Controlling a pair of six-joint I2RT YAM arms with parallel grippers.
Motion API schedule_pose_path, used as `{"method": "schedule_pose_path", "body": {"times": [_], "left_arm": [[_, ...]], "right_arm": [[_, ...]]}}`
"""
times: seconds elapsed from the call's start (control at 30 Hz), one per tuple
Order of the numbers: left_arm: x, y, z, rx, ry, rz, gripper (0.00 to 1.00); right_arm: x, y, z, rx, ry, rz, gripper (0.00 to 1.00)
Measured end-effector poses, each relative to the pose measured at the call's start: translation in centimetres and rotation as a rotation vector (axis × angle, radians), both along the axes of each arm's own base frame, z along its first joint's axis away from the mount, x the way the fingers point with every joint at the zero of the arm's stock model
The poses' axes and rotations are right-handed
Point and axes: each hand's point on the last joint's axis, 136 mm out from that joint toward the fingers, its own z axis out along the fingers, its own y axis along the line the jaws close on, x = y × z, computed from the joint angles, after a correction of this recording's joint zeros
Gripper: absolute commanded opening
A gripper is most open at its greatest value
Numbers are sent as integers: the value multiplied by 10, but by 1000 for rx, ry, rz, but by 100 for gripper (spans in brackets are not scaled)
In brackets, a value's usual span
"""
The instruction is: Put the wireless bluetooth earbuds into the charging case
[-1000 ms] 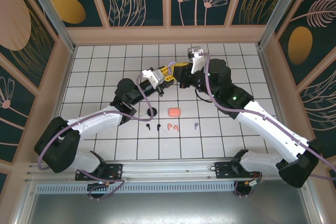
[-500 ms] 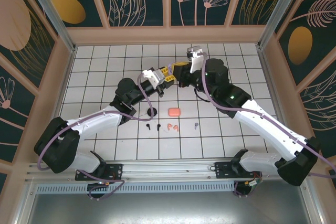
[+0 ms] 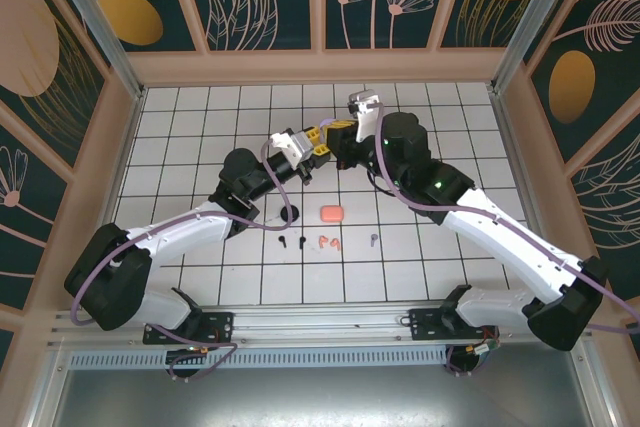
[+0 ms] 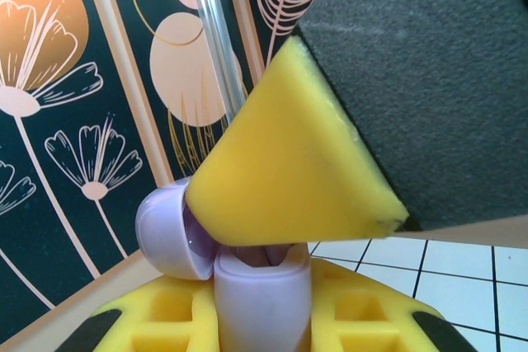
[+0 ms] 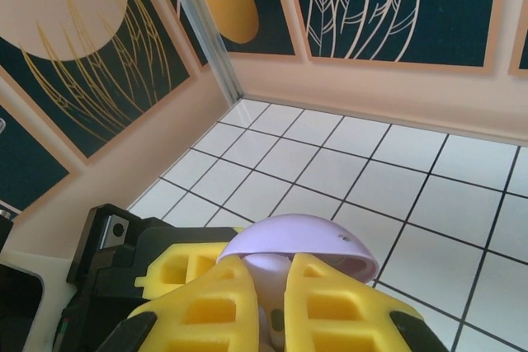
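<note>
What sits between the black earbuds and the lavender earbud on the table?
The coral-pink earbud pair, shown in the top view.

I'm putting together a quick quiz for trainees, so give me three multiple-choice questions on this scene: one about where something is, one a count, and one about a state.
1. Where is the coral case?
A. On the table, just beyond the coral earbuds
B. Held up between the two arms
C. Against the far wall

2. How many earbuds lie on the table?
A. Three
B. Five
C. Six

3. How is the lid of the lavender case?
A. Shut
B. Hinged open
C. Lying off on the table

Answers:
1 A: the top view shows it lying on the tiles behind the coral pair.
2 B: there are two black earbuds, two coral, and one lavender earbud.
3 B: both wrist views show the lid swung back from the body.
</note>
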Motion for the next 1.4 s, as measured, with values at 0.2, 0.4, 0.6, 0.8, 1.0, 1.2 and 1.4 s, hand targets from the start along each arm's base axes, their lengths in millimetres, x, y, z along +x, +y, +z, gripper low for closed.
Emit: {"method": "schedule_pose_path", "body": {"times": [0.2, 0.4, 0.6, 0.8, 1.0, 1.2, 1.4], "left_arm": [[2, 2, 0, -5, 11, 6, 0], [4, 2, -2, -7, 27, 8, 0], [2, 2, 0, -21, 39, -3, 0], [0, 2, 6, -46, 36, -11, 0], [-4, 0, 8, -56, 31, -28, 0], [-4, 0, 9, -59, 27, -28, 0], [-2, 1, 10, -66, 30, -15, 0]], "right_arm": [[2, 6, -2, -80, -15, -25, 18], [5, 8, -4, -130, -13, -47, 35], [6, 6, -4, -150, 8, -76, 58], [4, 5, 8, -122, 33, -81, 75], [12, -4, 33, -40, 38, -122, 79], [12, -20, 53, 51, 55, -148, 79], [1, -52, 62, 163, 98, -221, 78]]}}
